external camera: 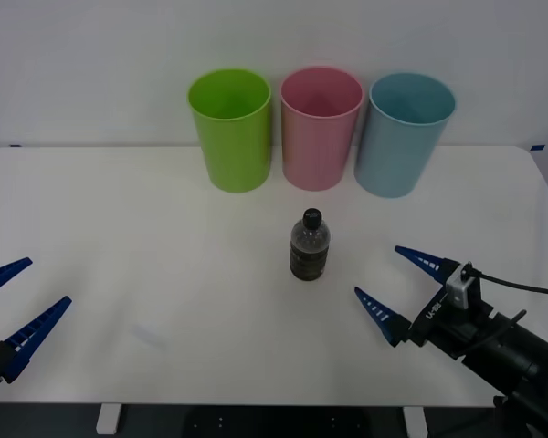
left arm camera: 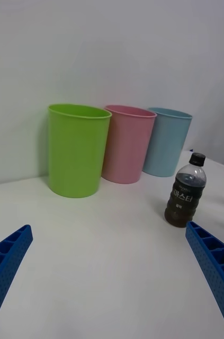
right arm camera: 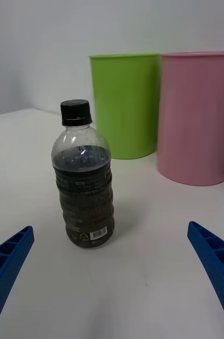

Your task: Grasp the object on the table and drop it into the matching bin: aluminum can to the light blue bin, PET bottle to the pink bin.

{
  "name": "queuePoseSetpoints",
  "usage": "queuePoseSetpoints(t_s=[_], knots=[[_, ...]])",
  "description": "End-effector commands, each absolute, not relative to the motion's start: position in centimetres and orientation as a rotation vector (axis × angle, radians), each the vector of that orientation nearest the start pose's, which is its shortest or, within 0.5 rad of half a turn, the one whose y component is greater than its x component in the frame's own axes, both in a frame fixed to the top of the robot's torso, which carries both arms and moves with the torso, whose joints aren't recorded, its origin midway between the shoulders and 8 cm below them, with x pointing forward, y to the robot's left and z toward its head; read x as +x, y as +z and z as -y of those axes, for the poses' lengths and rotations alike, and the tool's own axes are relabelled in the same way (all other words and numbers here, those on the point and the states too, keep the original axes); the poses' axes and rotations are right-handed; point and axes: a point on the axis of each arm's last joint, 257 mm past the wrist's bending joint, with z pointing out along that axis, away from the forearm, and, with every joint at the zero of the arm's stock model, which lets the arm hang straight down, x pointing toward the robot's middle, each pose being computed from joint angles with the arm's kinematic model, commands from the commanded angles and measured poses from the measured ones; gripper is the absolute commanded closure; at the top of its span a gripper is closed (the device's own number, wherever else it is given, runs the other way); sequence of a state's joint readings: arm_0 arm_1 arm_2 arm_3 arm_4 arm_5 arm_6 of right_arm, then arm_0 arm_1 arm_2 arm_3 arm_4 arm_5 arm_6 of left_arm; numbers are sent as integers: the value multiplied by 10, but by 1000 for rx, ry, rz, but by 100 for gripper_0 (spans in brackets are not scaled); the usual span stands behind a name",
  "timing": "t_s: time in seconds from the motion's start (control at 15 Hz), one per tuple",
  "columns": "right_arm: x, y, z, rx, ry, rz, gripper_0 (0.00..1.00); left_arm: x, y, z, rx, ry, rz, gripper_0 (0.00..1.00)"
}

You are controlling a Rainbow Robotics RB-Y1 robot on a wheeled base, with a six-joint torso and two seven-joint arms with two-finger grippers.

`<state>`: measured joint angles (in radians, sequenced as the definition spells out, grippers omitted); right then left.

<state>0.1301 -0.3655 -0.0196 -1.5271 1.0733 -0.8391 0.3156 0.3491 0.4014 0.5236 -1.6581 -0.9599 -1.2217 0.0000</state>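
A small clear PET bottle with a black cap and dark contents stands upright in the middle of the white table. Behind it stand the pink bin and, to its right, the light blue bin. My right gripper is open, low over the table, a short way right of the bottle and pointing at it. My left gripper is open at the table's front left, far from the bottle.
A lime green bin stands left of the pink one, the three in a row near the table's far edge. A white wall rises behind them. Bare tabletop surrounds the bottle on all sides.
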Motion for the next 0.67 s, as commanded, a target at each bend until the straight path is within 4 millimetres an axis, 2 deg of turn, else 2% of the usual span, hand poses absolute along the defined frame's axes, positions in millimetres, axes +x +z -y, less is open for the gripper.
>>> queuePoseSetpoints(t_s=[0.07, 0.67], knots=[[443, -257, 161, -676, 495, -1455, 0, 342, -169, -330, 465, -567, -1441, 0], [477, -276, 111, -690, 530, -1464, 0, 342, -169, -330, 465, -567, -1441, 0]])
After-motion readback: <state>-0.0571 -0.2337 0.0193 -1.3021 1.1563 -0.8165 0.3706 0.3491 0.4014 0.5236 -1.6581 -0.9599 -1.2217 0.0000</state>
